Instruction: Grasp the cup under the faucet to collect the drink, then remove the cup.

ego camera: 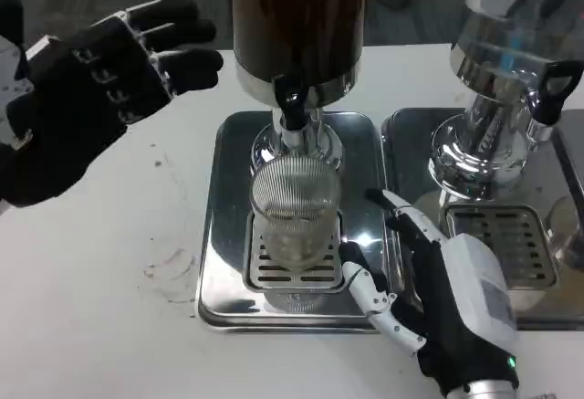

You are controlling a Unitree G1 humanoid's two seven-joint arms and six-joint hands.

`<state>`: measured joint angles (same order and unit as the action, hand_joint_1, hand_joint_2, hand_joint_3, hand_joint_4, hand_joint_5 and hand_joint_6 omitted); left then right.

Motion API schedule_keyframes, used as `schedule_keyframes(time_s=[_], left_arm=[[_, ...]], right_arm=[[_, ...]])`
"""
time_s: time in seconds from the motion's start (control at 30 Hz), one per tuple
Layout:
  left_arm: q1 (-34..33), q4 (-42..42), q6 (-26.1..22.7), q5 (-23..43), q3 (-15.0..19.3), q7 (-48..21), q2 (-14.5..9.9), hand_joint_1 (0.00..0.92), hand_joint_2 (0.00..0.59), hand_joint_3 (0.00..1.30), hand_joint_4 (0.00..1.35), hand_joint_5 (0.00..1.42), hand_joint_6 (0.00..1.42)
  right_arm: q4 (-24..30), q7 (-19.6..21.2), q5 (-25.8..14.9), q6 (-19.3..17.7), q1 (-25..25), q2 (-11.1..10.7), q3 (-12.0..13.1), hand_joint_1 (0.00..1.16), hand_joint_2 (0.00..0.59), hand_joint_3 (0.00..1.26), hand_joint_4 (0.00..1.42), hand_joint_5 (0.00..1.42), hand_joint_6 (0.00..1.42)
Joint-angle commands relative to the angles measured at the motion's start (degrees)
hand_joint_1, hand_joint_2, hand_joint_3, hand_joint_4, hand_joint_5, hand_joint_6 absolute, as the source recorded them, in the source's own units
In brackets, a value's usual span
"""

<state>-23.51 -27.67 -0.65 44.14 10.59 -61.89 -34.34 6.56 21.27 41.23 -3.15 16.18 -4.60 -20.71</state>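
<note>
I count one cup, clear and ribbed, upright with its long axis vertical and its mouth up, standing on the slotted grate of a steel drip tray on the white counter. It sits directly under the black faucet of a dark drink dispenser. I cannot tell whether liquid is in it.

Two dispensers: the second, a shiny steel one, stands at 3 o'clock from the first on its own tray, its black tap at the right.

My right hand lies at 4 o'clock from the cup, fingers spread, holding nothing; fingertips are just beside the cup's base, and I cannot tell if they touch. My left hand hovers at 10 o'clock, well apart, fingers extended and empty.
</note>
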Motion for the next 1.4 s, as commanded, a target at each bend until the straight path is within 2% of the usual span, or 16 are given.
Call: schedule_keyframes(time_s=[0.03, 0.37, 0.9, 1.13, 1.4], left_arm=[[-2.5, 0.1, -1.3, -3.0, 0.8, -0.9, 1.9, 0.0, 0.085, 0.31, 0.22, 0.25, 0.19], [-4.9, -1.5, -0.6, -8.7, -0.2, -2.0, 5.8, 0.0, 0.088, 0.32, 0.22, 0.25, 0.17], [-7.2, -0.6, 4.8, -17.1, -1.7, 0.5, 11.8, 0.0, 0.087, 0.31, 0.21, 0.22, 0.12], [-8.1, -1.4, 7.4, -19.4, -1.9, 1.7, 12.3, 0.0, 0.086, 0.3, 0.19, 0.21, 0.11], [-8.4, -4.0, 11.5, -22.2, -3.7, 1.0, 13.3, 0.0, 0.084, 0.3, 0.19, 0.2, 0.11]], right_arm=[[-0.6, 1.4, -0.3, -0.5, -0.1, 0.5, 0.0, 0.26, 0.368, 0.22, 0.19, 0.26, 0.27], [-1.2, 2.2, -0.6, -0.5, 0.1, 1.2, -0.1, 0.23, 0.379, 0.22, 0.19, 0.26, 0.27], [-2.1, 4.0, -0.6, -0.7, 0.6, 2.2, -0.4, 0.21, 0.377, 0.22, 0.2, 0.26, 0.27], [-2.2, 4.6, -0.7, -0.6, 1.0, 2.4, -0.6, 0.21, 0.377, 0.22, 0.19, 0.26, 0.25], [-2.2, 4.6, -0.9, -0.7, 1.3, 2.6, -0.5, 0.2, 0.382, 0.22, 0.19, 0.26, 0.25]])
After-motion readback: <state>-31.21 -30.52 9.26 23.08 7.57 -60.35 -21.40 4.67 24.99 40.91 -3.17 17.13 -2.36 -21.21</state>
